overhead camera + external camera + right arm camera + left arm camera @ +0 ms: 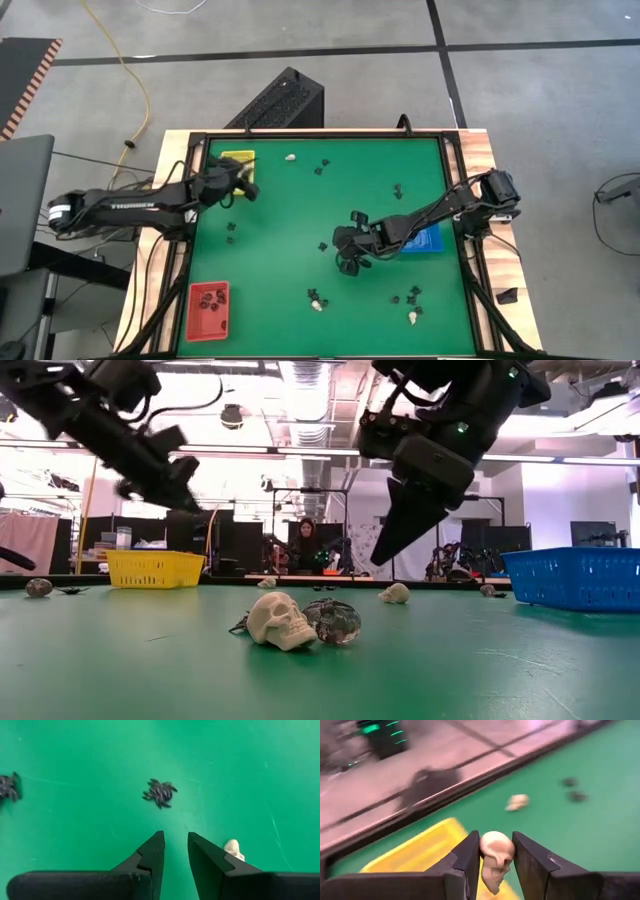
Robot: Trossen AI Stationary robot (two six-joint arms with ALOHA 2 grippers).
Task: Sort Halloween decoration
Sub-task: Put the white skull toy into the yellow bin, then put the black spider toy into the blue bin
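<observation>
Left gripper (pixel 496 854) pinches a cream skull (pixel 495 857) over the yellow tray (pixel 420 852).
We see right gripper (pixel 175 847) fingers narrowly parted above a black spider (pixel 160 793).

Matt cream plastic skull (pixel 281 620)

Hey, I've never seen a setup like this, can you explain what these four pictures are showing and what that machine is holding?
Two robot arms work over a green table, filmed from overhead, from table height, and from a camera on each wrist. Scattered on the table are tiny Halloween trinkets: cream skulls, such as one close to the low camera, and black spiders. Yellow, red and blue trays sit near the edges. The left gripper grips a cream skull above the yellow tray. The right gripper hovers, slightly open and empty, near a spider.
</observation>
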